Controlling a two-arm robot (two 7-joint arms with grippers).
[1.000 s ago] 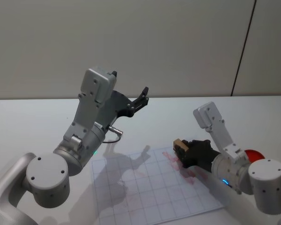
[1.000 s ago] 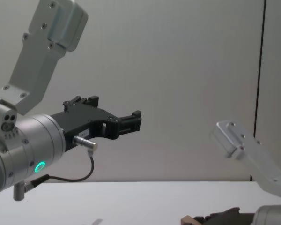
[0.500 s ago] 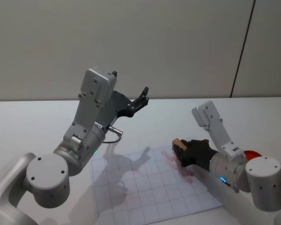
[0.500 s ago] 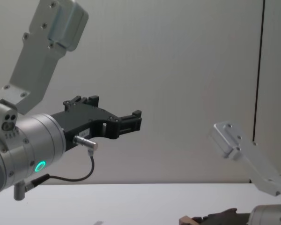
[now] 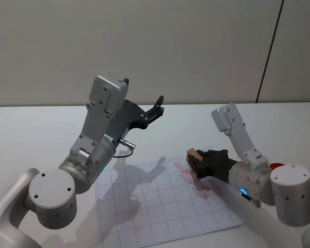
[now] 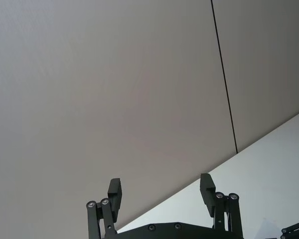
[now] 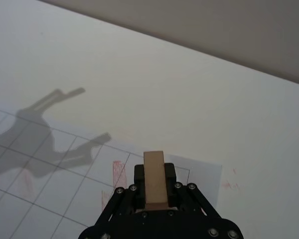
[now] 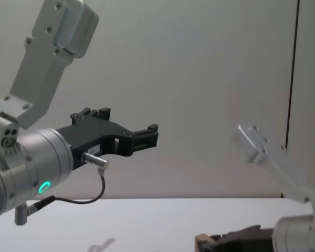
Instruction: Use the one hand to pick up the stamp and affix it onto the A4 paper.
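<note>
Your right pincer (image 5: 199, 161) clamps the stamp (image 5: 194, 154) low over the red-smudged corner of the paper (image 5: 160, 206), seemingly starting to lift off after pressing; your left pincer (image 6: 160, 185) hangs open, raised clear of the tabletop (image 5: 41, 129).

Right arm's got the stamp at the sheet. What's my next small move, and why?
Probably lift the right gripper to carry the stamp away from the A4 paper: its jaws are shut on the block, starting to rise off the gridded sheet beside red marks. The left gripper sits raised, open.

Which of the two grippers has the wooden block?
The right gripper, low over the paper, clamps the stamp; the left gripper hangs raised, open, empty.
</note>
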